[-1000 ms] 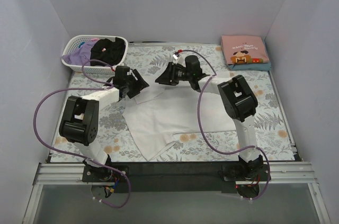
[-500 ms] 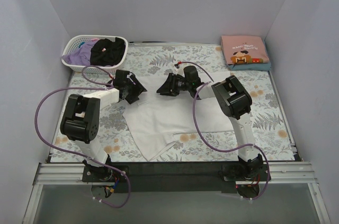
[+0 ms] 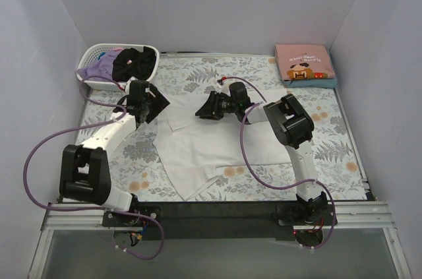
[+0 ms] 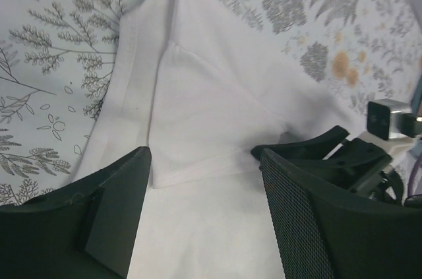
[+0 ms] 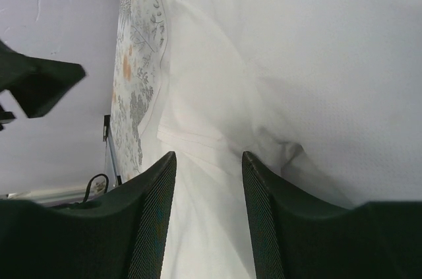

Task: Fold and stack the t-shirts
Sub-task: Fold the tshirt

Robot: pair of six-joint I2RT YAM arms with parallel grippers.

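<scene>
White tee (image 3: 198, 147) lies unfolded on bench (image 3: 343, 140); pink tee (image 3: 303, 62) folded at 1 o'clock; basket (image 3: 89, 78) loaded at 11; both jaws released.

Plain pale walls (image 3: 217, 2) close in three sides of the desk (image 3: 217, 212). We note a floral cloth (image 3: 343, 147) over it. Light even, shadows soft.

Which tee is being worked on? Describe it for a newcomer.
On the floral table cloth, look at its middle. The white t-shirt lies loose there, the only white one: the black tee is bunched in the basket far left, the pink tee folded far right.
</scene>
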